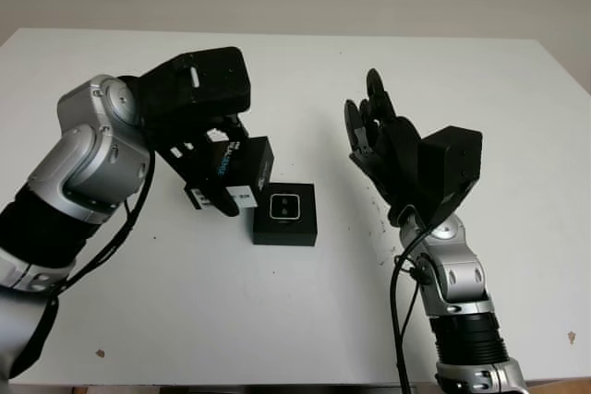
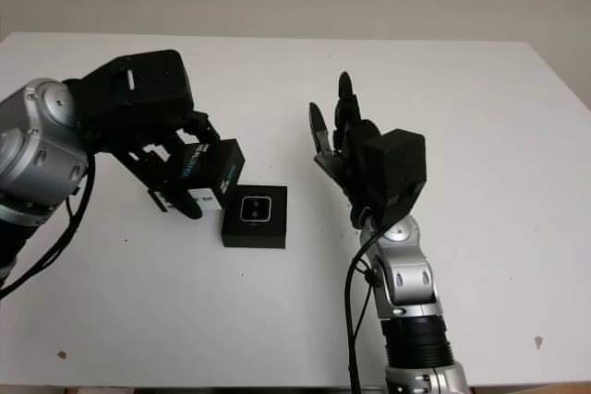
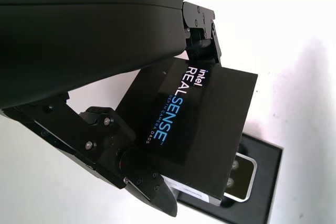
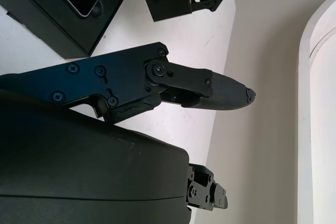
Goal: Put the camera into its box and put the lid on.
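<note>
lid (image 3: 210, 124) (black), "intel REALSENSE"

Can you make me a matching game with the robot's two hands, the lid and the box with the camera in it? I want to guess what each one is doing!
Things:
1. left hand
2. right hand
3. lid
4. box

What it is doing:
A. lies on the table with the camera inside, no lid on
B. held up, next to the box, with blue and white writing on it
C. open, holds nothing, raised above the table to one side of the box
D. shut on the lid

Pairs: 1-D, 2-C, 3-B, 4-A
</note>
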Motion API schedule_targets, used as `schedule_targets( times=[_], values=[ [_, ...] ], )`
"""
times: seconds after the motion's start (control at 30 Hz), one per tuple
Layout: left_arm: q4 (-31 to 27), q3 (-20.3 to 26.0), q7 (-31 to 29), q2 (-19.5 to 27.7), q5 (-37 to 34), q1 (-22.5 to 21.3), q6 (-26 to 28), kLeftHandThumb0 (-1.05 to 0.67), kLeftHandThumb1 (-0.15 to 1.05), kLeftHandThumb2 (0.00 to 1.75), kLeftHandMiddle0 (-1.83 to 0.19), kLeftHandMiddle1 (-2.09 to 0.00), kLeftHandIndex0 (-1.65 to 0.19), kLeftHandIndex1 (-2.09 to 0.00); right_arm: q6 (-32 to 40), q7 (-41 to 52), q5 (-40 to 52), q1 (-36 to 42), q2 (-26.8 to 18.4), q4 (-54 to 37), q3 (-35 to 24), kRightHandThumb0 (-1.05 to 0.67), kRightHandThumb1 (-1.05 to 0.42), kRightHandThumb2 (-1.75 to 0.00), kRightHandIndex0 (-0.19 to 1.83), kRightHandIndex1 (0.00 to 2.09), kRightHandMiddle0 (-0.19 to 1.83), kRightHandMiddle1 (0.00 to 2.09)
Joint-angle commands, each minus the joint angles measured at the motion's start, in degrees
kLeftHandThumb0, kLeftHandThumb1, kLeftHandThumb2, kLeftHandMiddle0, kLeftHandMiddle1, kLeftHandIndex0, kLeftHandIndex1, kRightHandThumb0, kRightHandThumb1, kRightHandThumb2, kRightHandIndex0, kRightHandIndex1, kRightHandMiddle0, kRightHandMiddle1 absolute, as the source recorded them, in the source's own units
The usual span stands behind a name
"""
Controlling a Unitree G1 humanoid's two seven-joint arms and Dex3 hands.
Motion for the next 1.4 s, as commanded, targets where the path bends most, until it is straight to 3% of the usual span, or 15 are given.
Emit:
schedule_targets(
  times=[0.0, 0.13, 0.3, 0.77, 1.03, 1.37],
  values=[
    [-1.25, -0.23, 1.57, -1.06, -0.24, -1.63, 1.61, -0.2, 0.98, 0.05, -0.38, -1.63, -0.32, -1.52, -0.44, -0.26, -0.38, -0.08, 0.15, 0.02, 0.23, -0.69, -1.05, -0.55, -0.17, 0.03, -0.16, 0.04],
    [-3.47, -0.56, 5.22, -2.5, -0.59, -0.84, 4.21, -0.22, 0.99, 0.06, -0.37, -1.74, -0.32, -1.6, 0.54, -0.35, -0.33, -0.09, 0.36, -0.49, 0.39, -0.69, -1.05, -0.54, -0.17, 0.03, -0.16, 0.04],
    [-5.0, -0.5, 10.09, -4.76, -1.63, -0.7, 8.33, -0.19, 1.0, 0.06, -0.36, -1.6, -0.18, -1.64, 1.15, -1.08, -0.17, -0.31, 0.89, -0.42, 0.11, -0.71, -1.05, -0.51, -0.17, 0.04, -0.15, 0.05],
    [-6.0, -1.45, 13.75, -5.59, -7.45, 0.27, 5.87, -0.18, 0.99, 0.05, -0.48, -1.73, -0.27, -1.67, -0.18, -1.68, -0.13, -0.84, 1.22, 0.61, -0.51, -0.71, -1.05, -0.52, -0.17, 0.05, -0.15, 0.06],
    [-8.58, -3.35, 15.51, -5.78, -10.19, 1.31, 8.35, -0.17, 0.98, 0.05, -0.61, -1.68, -0.31, -1.7, -1.15, -1.74, -0.04, -1.27, 1.76, 1.34, -0.56, -0.7, -1.05, -0.52, -0.18, 0.05, -0.16, 0.05],
    [-10.42, -5.88, 19.84, -7.19, -10.96, 2.65, 8.95, -0.17, 0.96, 0.05, -0.6, -1.68, -0.31, -1.76, -0.84, -2.61, -0.44, -1.3, 2.32, 1.1, -0.38, -0.7, -1.05, -0.52, -0.18, 0.05, -0.15, 0.05]
  ],
)
